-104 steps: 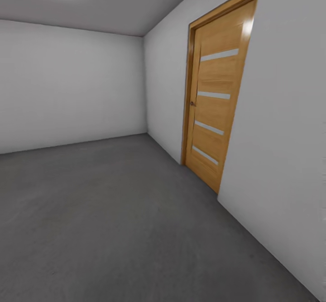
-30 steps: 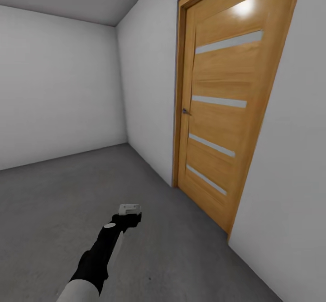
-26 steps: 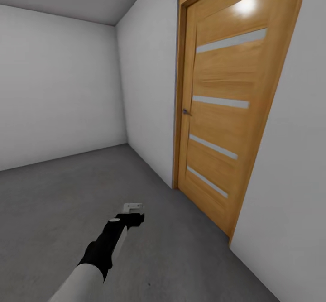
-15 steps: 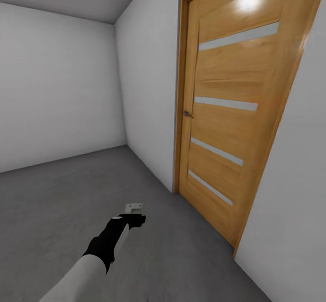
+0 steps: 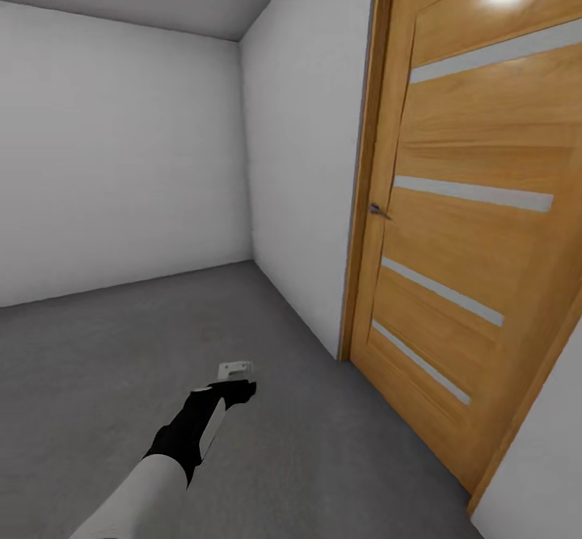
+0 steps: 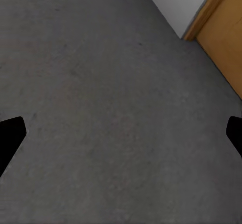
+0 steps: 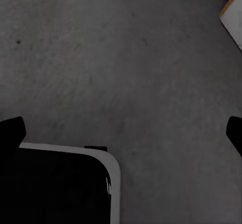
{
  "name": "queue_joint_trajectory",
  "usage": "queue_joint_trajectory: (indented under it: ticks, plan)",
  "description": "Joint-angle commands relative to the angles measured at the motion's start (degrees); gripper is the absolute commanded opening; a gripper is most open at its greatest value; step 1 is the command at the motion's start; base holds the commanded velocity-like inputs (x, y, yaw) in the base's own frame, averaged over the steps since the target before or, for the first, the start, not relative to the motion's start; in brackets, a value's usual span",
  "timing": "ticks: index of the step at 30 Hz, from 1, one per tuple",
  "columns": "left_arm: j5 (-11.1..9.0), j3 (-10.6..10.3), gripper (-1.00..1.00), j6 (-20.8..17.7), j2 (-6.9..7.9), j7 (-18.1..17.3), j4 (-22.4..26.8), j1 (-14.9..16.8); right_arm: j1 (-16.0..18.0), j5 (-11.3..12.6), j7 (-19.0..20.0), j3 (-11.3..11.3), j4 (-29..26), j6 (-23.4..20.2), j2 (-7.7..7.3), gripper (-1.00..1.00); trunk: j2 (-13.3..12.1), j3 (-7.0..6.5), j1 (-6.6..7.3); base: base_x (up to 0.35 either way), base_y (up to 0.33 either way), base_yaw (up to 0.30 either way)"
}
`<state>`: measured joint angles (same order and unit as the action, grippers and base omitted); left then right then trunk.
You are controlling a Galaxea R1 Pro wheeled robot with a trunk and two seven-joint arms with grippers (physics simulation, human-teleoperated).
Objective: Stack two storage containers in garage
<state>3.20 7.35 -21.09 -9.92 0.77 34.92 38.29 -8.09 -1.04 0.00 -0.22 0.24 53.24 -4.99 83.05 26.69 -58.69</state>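
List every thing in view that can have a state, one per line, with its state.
wooden door: shut in its frame, handle level.
left gripper: open, fingertips wide apart, nothing between them, above the floor.
right gripper: open, holding nothing, over the floor.
left arm: stretched forward and low over the concrete floor.

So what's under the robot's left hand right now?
Just the dark grey floor lies under the open left gripper, which holds nothing. The wooden door stands off to one side. What's behind that shut door is hidden.
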Motion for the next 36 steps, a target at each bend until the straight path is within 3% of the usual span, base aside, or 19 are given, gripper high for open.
queue_joint_trajectory:
  ticks: [1,7,23,36]
  plan:
    - [0.3,0.3,1.0,-0.3,-0.08,-0.1,0.1,0.0,0.0,-0.1,0.0,0.0,0.0,0.2,-0.01,1.0,0.0,0.05,-0.04,0.313,0.172,0.289]
    - [0.3,0.3,1.0,-0.3,-0.08,-0.1,0.1,0.0,0.0,-0.1,0.0,0.0,0.0,0.2,-0.01,1.0,0.0,0.05,-0.04,0.302,0.192,0.197]
    - [0.3,0.3,1.0,-0.3,-0.08,-0.1,0.1,0.0,0.0,-0.1,0.0,0.0,0.0,0.2,-0.01,1.0,0.0,0.05,-0.04,0.287,0.218,0.009]
    - [0.2,0.3,1.0,-0.3,-0.08,-0.1,0.0,0.0,0.0,-0.1,0.2,0.0,0.0,0.2,-0.01,1.0,0.0,0.05,-0.04,0.284,0.211,-0.214]
